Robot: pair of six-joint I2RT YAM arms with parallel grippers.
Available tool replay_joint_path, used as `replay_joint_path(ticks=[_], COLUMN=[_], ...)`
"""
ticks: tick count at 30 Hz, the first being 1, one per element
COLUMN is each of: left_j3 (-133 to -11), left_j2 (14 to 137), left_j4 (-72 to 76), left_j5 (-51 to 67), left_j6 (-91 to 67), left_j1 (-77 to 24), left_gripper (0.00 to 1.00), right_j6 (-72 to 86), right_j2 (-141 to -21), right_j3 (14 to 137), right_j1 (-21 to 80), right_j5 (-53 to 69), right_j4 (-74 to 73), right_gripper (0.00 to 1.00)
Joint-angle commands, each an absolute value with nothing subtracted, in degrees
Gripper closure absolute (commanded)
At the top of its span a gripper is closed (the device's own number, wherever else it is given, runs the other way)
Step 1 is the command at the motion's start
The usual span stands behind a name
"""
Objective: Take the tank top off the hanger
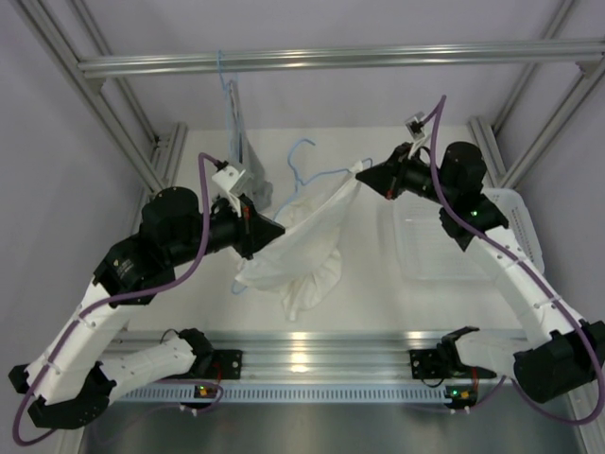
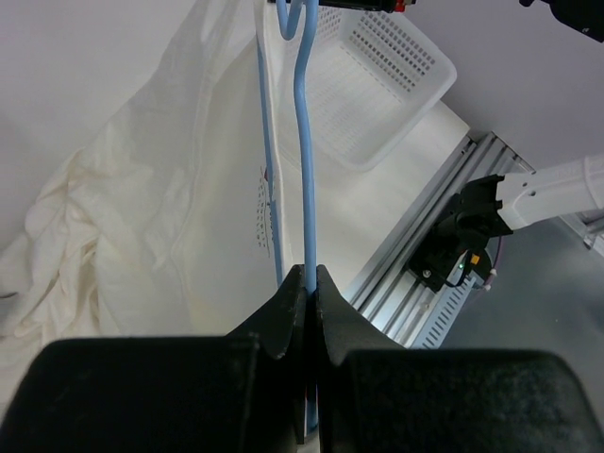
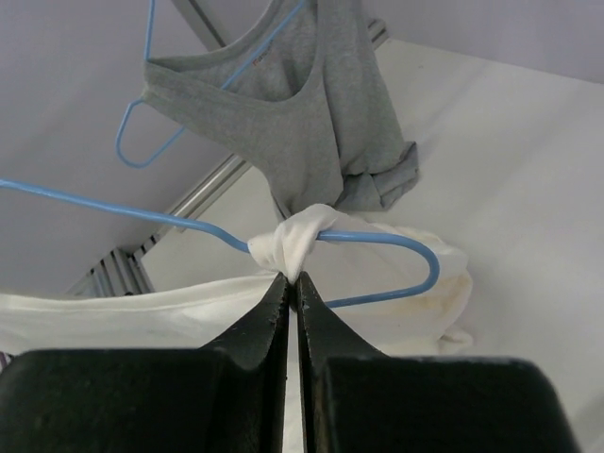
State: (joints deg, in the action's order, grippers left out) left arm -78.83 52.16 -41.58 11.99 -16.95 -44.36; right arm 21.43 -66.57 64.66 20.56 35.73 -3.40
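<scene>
The white tank top [image 1: 307,248] hangs on the light blue wire hanger [image 1: 304,151], held above the table between both arms. My left gripper [image 1: 276,231] is shut on the hanger's wire [image 2: 304,170] partway along its left arm; the white cloth [image 2: 160,208] drapes beside it. My right gripper [image 1: 364,173] is shut on the tank top's strap [image 3: 294,238], which wraps over the hanger wire [image 3: 396,241] near its right bend. The rest of the white fabric [image 3: 142,311] sags below.
A second blue hanger [image 1: 230,104] carrying a grey garment [image 3: 302,123] hangs from the rear rail [image 1: 331,59]. A clear plastic basket [image 1: 444,241] sits at the right of the table; it also shows in the left wrist view [image 2: 377,85]. An aluminium rail [image 1: 312,352] runs along the front.
</scene>
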Motion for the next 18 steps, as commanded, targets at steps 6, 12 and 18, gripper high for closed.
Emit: replay_joint_path(ticks=[6,12,18], left_j3=[-77.61,-74.63,-74.35], left_j2=[51.42,50.45,48.43], left_j4=[-37.61,-38.32,-37.62], left_j5=[11.52,12.13,10.99], left_j6=[-14.50,-12.74,-13.80], left_j1=[-44.65,-44.65,-44.65], left_gripper=[1.00,1.00,1.00], right_j6=[25.04,25.84,24.96], right_j2=[-61.88,-61.35,-62.14], right_j3=[64.34,65.04,65.65], right_j1=[20.22,18.90,18.46], right_j5=[22.08,16.80,12.57], right_j4=[0.44,-2.71,-6.67], right_gripper=[1.00,1.00,1.00])
